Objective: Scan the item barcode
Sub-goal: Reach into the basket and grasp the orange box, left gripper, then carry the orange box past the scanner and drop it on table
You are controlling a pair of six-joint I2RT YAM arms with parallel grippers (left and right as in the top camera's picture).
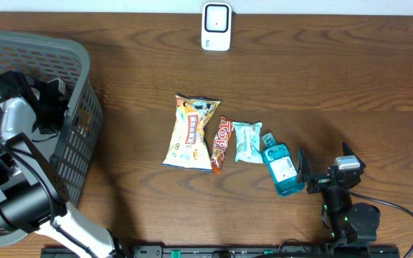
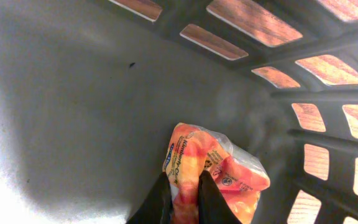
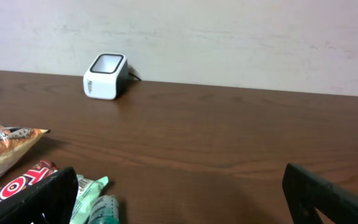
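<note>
Four loose items lie in a row near the middle of the counter [image 1: 335, 72]. From the 9 o'clock end to the 3 o'clock end they are a yellow snack bag [image 1: 191, 132], a red-brown chocolate bar [image 1: 221, 143], a small teal packet [image 1: 247, 141] and a blue bottle [image 1: 282, 170]. The bar touches the snack bag's edge, and the bottle's cap sits just beside the teal packet.

The white scanner [image 1: 216, 26] stands at 12 o'clock against the far edge, well apart from the row.

At 9 o'clock sits a grey slatted basket [image 1: 84, 143], and the left arm reaches down into it. The left wrist view shows the left gripper [image 2: 183, 179] inside the basket with its fingers [image 2: 160, 199] drawn together and clamped on the near edge of an orange packet [image 2: 229, 168]. The packet rests on the basket floor close to the slatted wall, which runs along its 3 o'clock side. Its printed text is too small to read, and I cannot tell whether a barcode is showing.

The right gripper [image 3: 178, 171] hangs well above the counter at about 4 o'clock, just beside the blue bottle. Its jaws are spread wide apart with nothing between them, and it faces across the counter toward the scanner.
</note>
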